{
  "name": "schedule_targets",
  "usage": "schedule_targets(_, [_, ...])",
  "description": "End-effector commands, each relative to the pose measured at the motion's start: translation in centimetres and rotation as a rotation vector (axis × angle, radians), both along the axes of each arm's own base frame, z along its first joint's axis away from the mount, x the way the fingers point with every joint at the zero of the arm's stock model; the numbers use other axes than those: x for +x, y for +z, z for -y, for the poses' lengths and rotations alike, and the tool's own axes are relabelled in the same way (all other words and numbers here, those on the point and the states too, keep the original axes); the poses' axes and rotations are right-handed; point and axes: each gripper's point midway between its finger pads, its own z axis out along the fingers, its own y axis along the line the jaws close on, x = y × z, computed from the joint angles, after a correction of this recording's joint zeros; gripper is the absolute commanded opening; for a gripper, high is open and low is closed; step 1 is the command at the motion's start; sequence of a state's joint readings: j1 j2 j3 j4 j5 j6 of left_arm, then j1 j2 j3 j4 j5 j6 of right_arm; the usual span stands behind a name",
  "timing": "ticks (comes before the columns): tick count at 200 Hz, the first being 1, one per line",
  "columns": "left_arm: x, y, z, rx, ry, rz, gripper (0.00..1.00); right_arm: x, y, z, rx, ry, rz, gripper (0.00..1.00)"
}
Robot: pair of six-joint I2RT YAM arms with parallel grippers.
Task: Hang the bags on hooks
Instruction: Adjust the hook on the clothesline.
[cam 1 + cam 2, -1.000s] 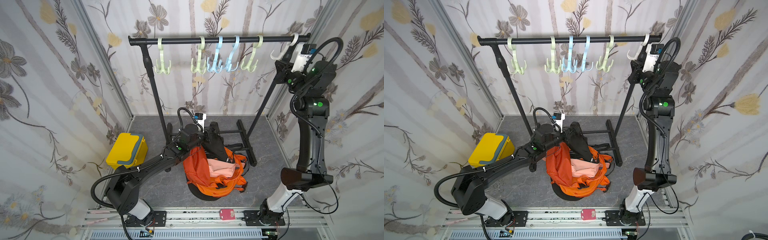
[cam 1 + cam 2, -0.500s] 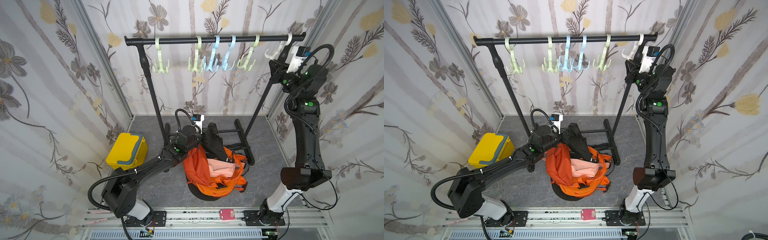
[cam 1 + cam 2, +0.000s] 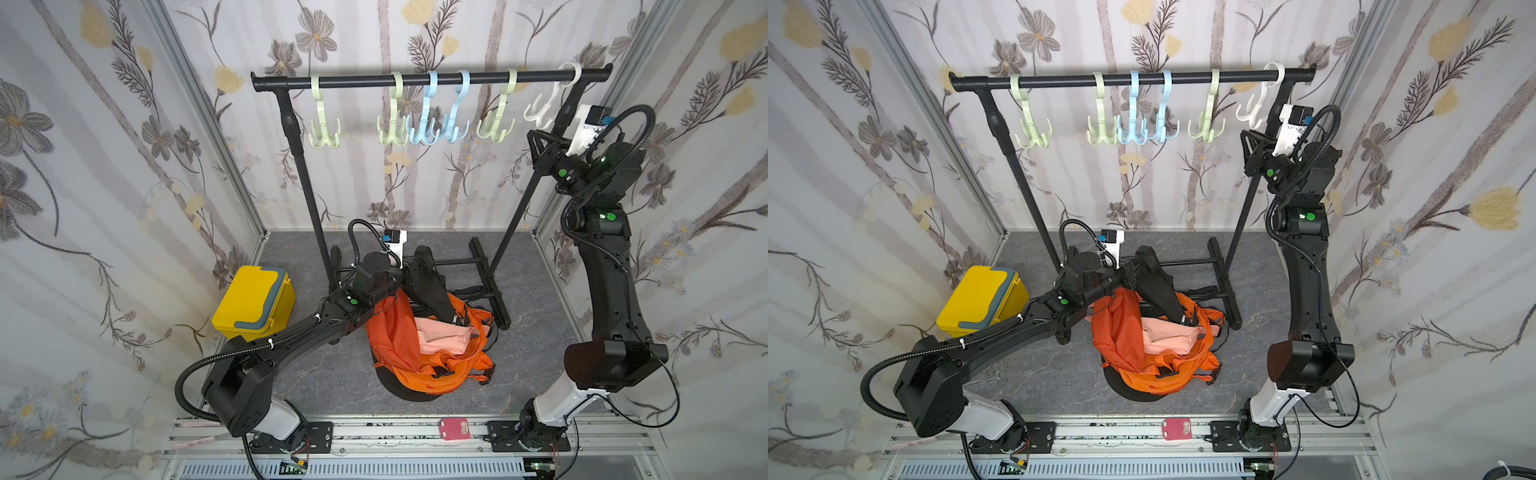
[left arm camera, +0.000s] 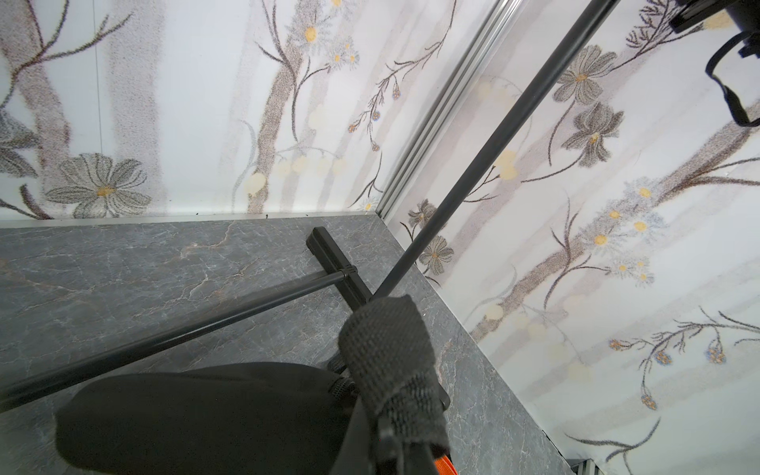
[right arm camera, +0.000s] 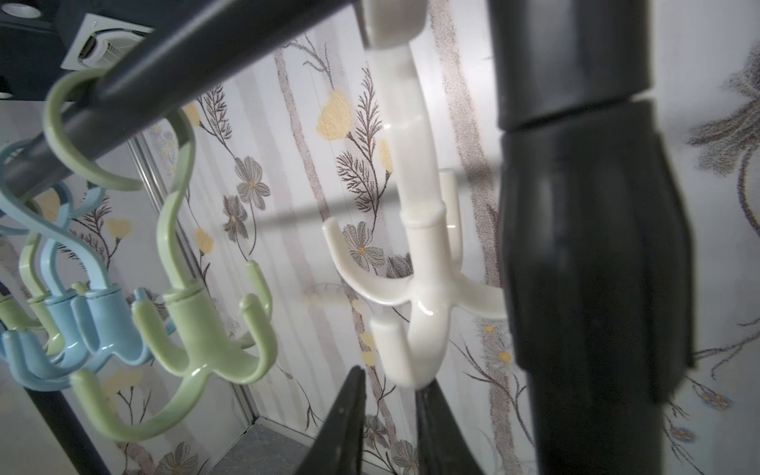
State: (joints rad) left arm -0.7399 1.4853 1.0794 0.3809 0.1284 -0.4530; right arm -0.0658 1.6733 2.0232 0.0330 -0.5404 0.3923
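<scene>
One bag strap (image 4: pixel 386 349) clamped inside left gripper (image 4: pixel 386 442).

A: What hangs just above your right jaws?
B: The white hook (image 5: pixel 425 255): smooth, glossy plastic.
A: And between your left jaws?
B: The strap (image 4: pixel 390 357): coarse, matt black woven cloth.

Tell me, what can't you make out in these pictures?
- Left gripper fingertips: in the left wrist view the black strap covers them.
- Whether the right gripper touches the white hook: in the right wrist view they overlap, depth unclear.
- Inside the yellow box: its shut lid hides it in both top views.
</scene>
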Motion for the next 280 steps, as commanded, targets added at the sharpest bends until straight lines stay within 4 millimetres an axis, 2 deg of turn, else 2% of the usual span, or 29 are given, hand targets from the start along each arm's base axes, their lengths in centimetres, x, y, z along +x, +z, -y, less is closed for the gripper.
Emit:
schedule_targets(1, [0.1, 0.8, -0.3, -0.023, 0.013, 0.019, 0.00, -1.6, 2.9, 0.0, 0.009, -0.013, 0.098, 0.36])
schedule_targets(15, [0.0, 0.8, -0.4, -0.024, 0.014, 0.019, 0.00, -1.8, 3.3, 0.0, 0.009, -0.021, 0.107, 0.40])
schedule_targets(44, [0.1, 0.9, -0.5, -0.029, 0.021, 0.020, 0.00, -1.3, 3.3, -0.9, -0.014, -0.010, 0.092, 0.40])
schedule_targets(91, [0.1, 1.1, -1.2, -0.032, 0.041, 0.026, 0.00, -0.9, 2.0, -5.7, -0.119, 0.034, 0.061, 0.39])
schedule_targets(123, [0.2, 1.1, -1.6, -0.031, 0.049, 0.027, 0.00, -1.2, 0.8, -6.5, -0.142, 0.053, 0.027, 0.38])
schedule_targets(160, [0.2, 0.7, -1.7, -0.035, 0.047, 0.022, 0.00, -2.5, -1.1, -6.0, -0.160, 0.024, 0.008, 0.43])
schedule_targets(165, [0.2, 0.6, -1.6, -0.034, 0.045, 0.021, 0.00, -3.9, -0.3, -5.8, -0.160, 0.015, 0.032, 0.45])
schedule_targets(187, [0.3, 0.5, -1.5, -0.034, 0.041, 0.020, 0.00, -5.8, -0.3, -4.7, -0.159, -0.043, 0.055, 0.57])
schedule_targets(219, [0.3, 0.5, -1.5, -0.040, 0.036, 0.020, 0.00, -7.9, -0.1, -2.7, -0.165, -0.160, 0.086, 0.66])
schedule_targets(252, [0.2, 0.5, -1.4, -0.050, 0.034, 0.020, 0.00, -7.6, 0.7, -0.1, -0.133, -0.285, 0.093, 0.66])
schedule_targets(280, [0.2, 0.5, -1.5, -0.050, 0.034, 0.020, 0.00, -6.6, 1.9, 1.0, -0.117, -0.346, 0.101, 0.66])
